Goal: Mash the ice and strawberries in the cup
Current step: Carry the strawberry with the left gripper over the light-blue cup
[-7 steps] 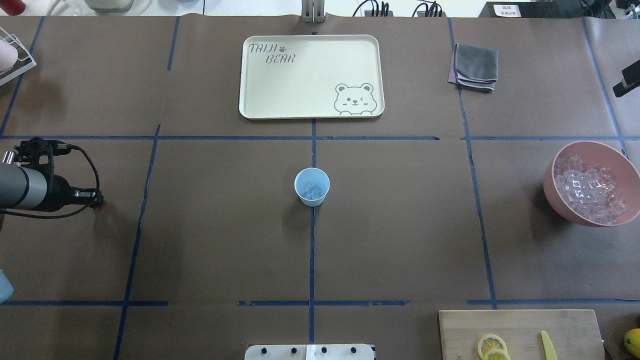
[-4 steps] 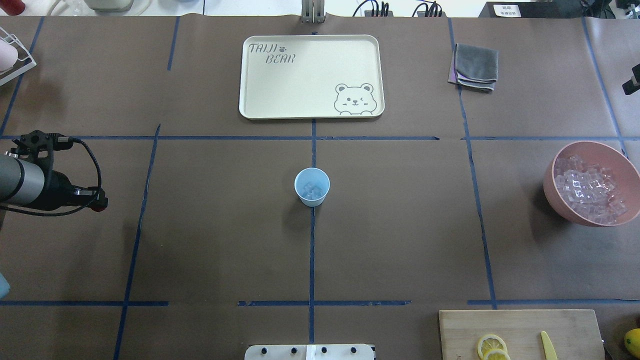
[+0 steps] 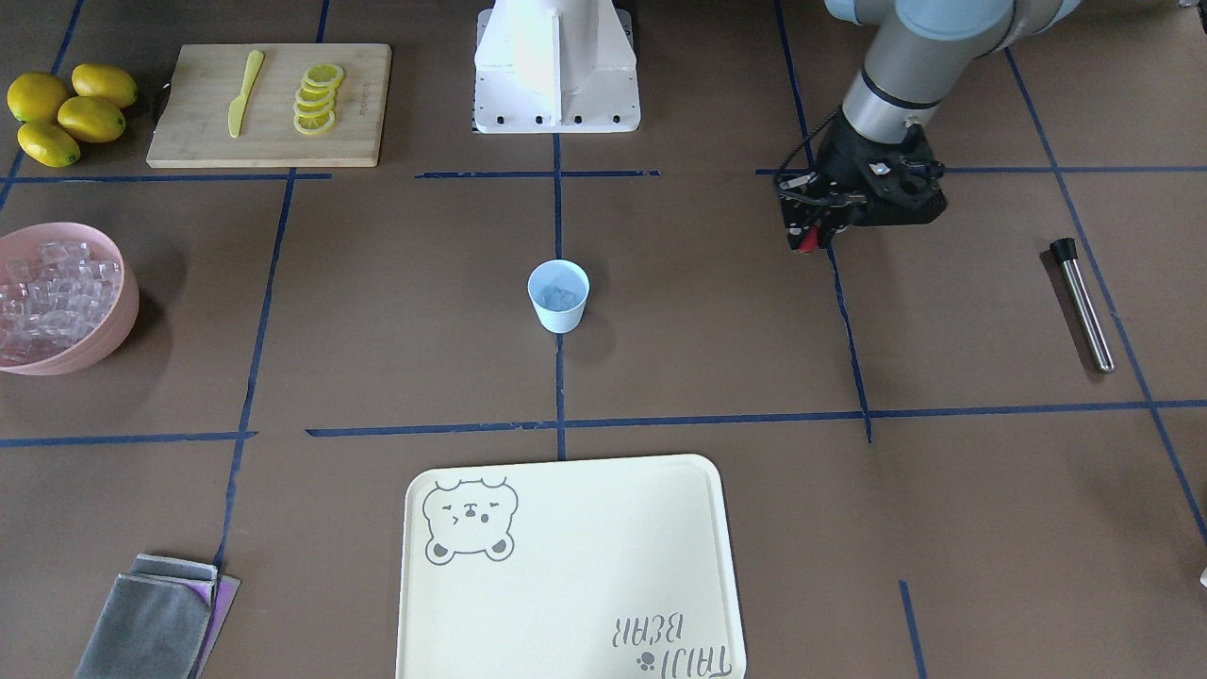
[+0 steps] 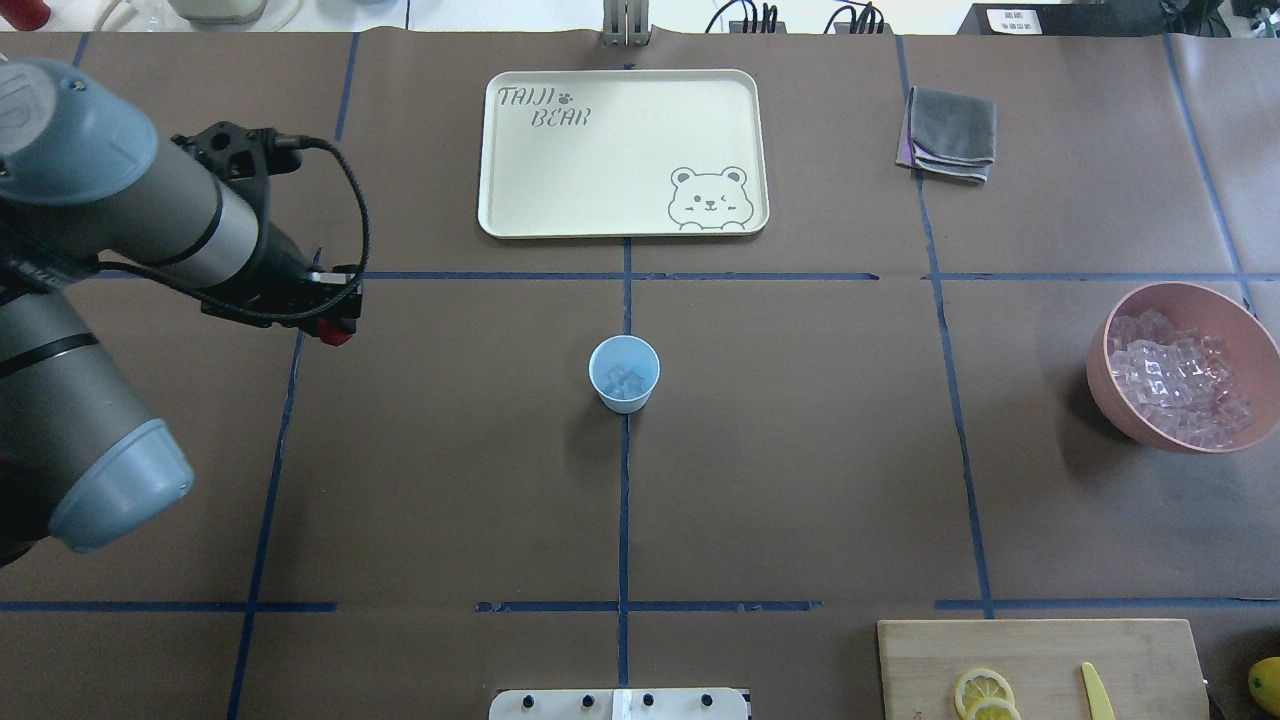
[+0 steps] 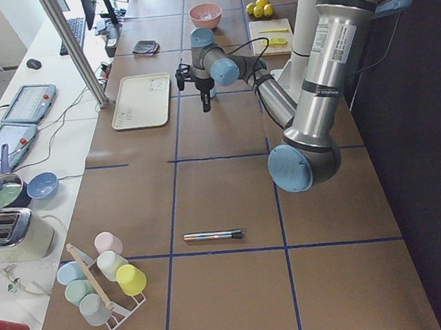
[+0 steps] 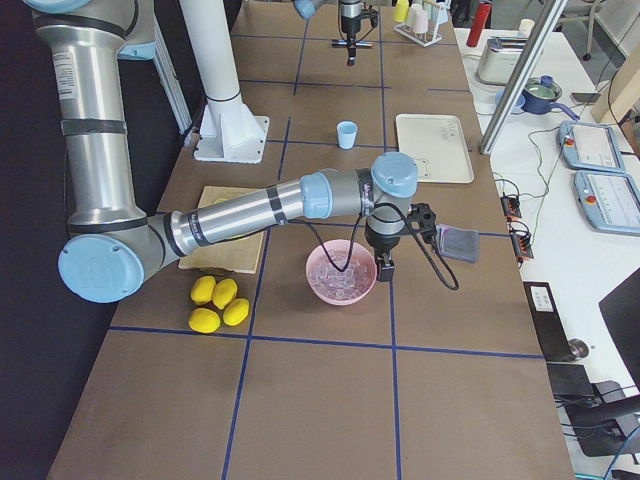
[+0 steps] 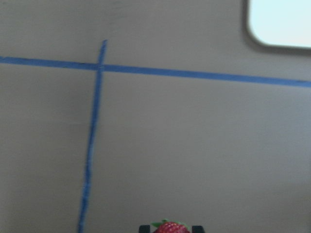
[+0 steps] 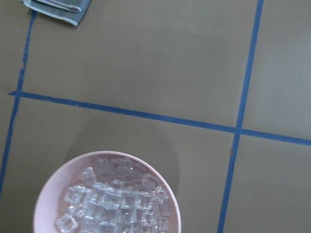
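Overhead exterior first: my left arm (image 4: 170,225) reaches in from the left with its wrist turned down, and the left jaws are closed on the strawberry (image 4: 337,335), a red tip under them. It hangs above the tabletop (image 4: 450,480), well apart from the cup (image 4: 624,372), which stands upright at the centre with ice (image 4: 625,380) in its bottom. Exterior front-facing agrees: nothing lies between strawberry and cup, and a metal rod (image 3: 1082,306) lies farther out beyond the arm. To do this step well, I judge I should carry the strawberry straight across and centre it over the cup's mouth. I should then lower it close to the rim before letting go so it doesn't bounce off the ice, and avoid nudging the light cup. Exterior left shows the left arm stretched far out, its last link vertical. Exterior right shows my right arm (image 6: 250,210) bent over the pink bowl (image 6: 340,299); whether the right jaws are open I cannot tell. Left wrist-mounted: the strawberry sits pinched between both tips at the bottom edge, with bare tabletop below. Right wrist-mounted: the bowl, heaped with more ice, lies underneath, and no jaws are visible.
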`<state>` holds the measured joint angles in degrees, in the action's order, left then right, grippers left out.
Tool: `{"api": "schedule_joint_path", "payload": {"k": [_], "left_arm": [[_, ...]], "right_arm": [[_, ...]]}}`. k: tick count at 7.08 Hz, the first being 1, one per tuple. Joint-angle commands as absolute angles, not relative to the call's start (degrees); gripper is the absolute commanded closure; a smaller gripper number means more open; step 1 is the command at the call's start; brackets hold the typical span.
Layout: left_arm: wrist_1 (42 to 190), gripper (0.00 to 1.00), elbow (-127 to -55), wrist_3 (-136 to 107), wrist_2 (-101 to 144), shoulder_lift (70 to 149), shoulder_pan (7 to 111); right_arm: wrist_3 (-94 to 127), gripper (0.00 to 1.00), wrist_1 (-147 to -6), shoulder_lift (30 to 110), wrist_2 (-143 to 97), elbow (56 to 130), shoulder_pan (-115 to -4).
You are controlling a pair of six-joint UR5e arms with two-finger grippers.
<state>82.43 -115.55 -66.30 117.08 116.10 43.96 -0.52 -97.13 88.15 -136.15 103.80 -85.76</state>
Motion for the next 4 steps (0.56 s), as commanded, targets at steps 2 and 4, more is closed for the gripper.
{"api": "schedule_joint_path", "payload": {"k": [2, 4], "left_arm": [[83.11, 1.00, -102.45, -73.90, 117.07, 132.06, 42.46], [89.36, 1.00, -92.78, -79.44, 114.19, 138.21, 36.67]], "right_arm": [[-1.49, 0.01, -79.81, 95.71, -136.67, 97.39, -89.37], [-1.93, 0.01, -79.63, 95.71, -140.78, 95.11, -90.87]]}}
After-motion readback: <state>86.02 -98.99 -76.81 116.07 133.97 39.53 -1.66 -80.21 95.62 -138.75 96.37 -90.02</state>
